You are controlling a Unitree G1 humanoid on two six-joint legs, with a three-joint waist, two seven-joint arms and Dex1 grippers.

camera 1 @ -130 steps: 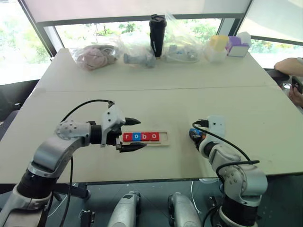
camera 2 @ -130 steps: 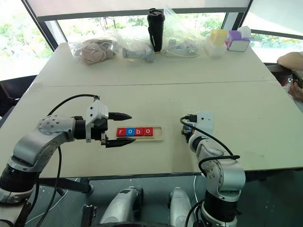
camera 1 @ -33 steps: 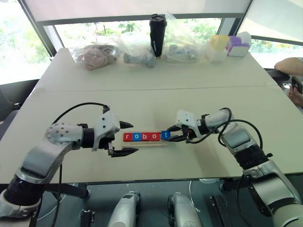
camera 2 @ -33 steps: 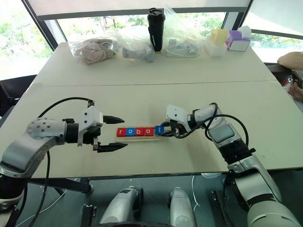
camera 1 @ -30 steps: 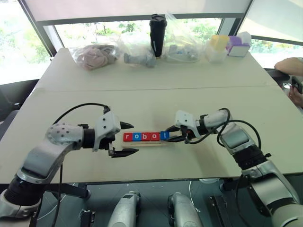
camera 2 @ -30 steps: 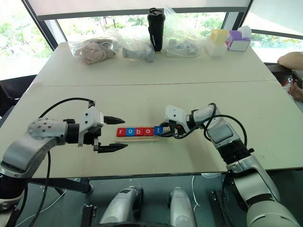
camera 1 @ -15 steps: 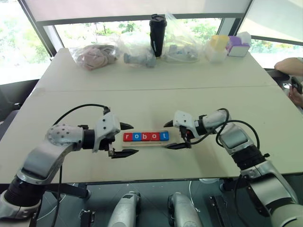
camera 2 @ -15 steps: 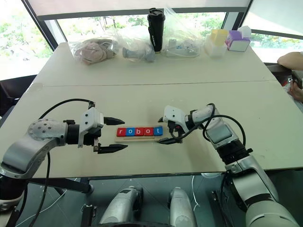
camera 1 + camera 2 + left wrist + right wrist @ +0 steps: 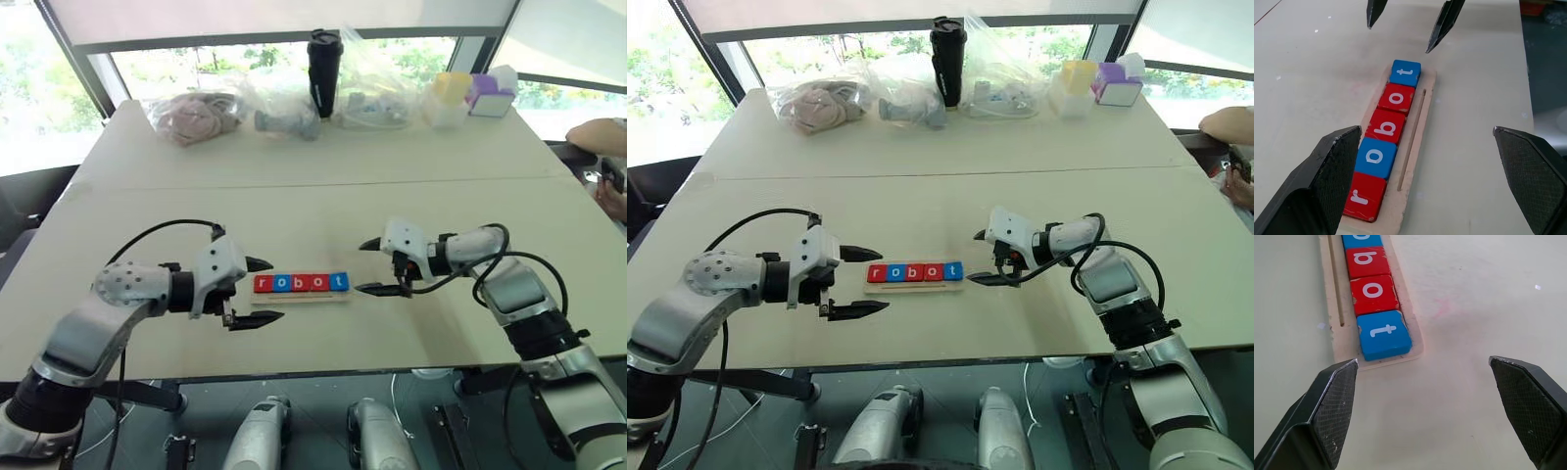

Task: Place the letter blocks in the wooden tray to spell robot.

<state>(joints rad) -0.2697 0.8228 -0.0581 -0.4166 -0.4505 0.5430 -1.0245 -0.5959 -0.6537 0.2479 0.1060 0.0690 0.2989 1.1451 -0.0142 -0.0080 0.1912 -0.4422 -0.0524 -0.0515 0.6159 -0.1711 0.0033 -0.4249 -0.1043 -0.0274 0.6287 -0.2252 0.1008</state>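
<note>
My right pincer (image 9: 377, 267) and left pincer (image 9: 257, 292) gape empty beside the wooden tray (image 9: 1415, 142); the letter blocks (image 9: 301, 283) spell robot.

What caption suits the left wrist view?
Five letter blocks spell robot in the wooden tray, between two open grippers.

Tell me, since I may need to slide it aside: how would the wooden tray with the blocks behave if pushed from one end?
The wooden tray looks stiff, flat and low, so it would probably slide rather than tip. It seems light, so it may swivel if pushed off-centre. The letter blocks sit loose in a row and would likely ride along, though a jolt could shift them.
</note>
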